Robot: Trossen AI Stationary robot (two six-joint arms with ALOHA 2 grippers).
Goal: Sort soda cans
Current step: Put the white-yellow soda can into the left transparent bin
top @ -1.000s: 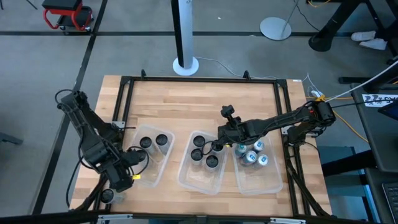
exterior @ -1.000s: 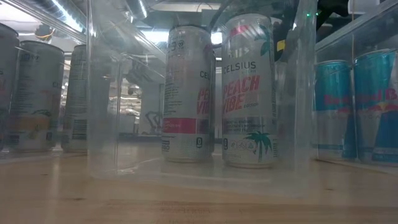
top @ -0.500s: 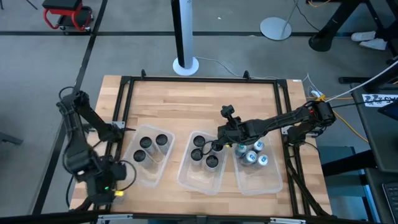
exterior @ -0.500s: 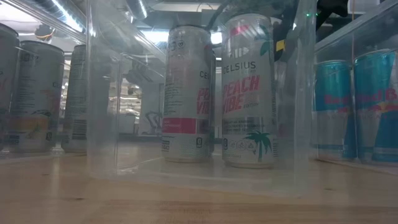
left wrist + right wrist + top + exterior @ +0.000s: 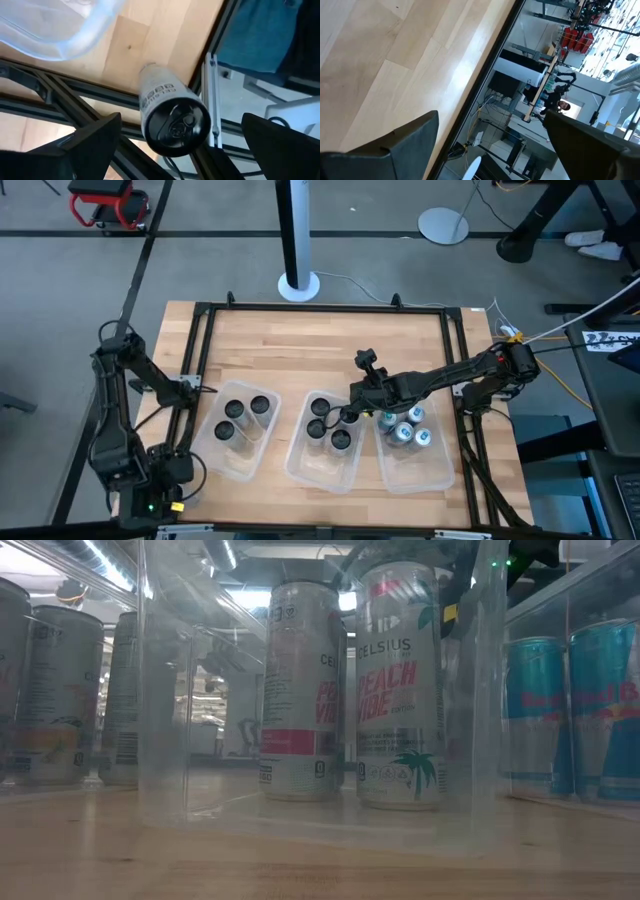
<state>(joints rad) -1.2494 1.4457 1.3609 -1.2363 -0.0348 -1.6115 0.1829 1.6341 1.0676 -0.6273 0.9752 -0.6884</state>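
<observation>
Left gripper (image 5: 165,145): 2 dark matte fingers spread wide, nothing between them; ahead lies 1 smooth cylindrical soda can (image 5: 170,117), dark-topped, on the pale wood table (image 5: 165,40) beside a black metal frame rail (image 5: 45,97).

Right gripper (image 5: 490,145): fingers parted, empty, above bare table beside the clear plastic bins (image 5: 322,472) holding upright cans.

overhead downward, table-level close, two wrist-mounted
</observation>
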